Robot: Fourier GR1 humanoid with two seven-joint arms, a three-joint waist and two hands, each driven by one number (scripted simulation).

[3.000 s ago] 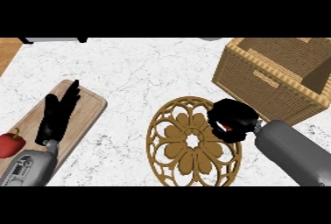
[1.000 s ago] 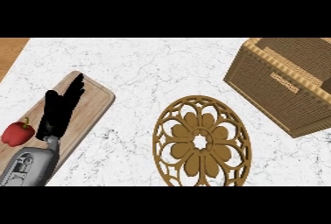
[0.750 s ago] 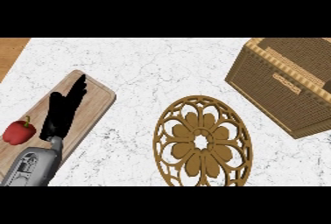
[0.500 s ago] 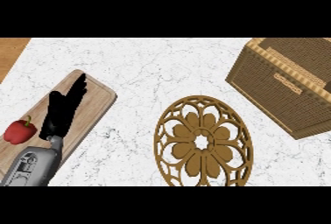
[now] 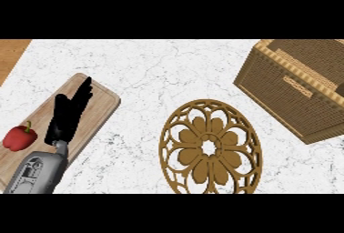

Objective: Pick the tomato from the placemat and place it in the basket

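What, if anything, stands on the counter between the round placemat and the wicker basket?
Nothing visible does: only bare marble counter lies between the placemat and the basket. No tomato shows on the placemat, and the right hand is out of view.

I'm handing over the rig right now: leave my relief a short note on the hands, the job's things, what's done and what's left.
Left hand: open, fingers straight, resting over the wooden cutting board.
Right hand: not in view.
Placemat: bare, no tomato on it.
Basket: at the right; its floor does not show.
Tomato: not visible anywhere, so placement cannot be confirmed.
Also: a red pepper on the board's left.
Left to do: check the basket.
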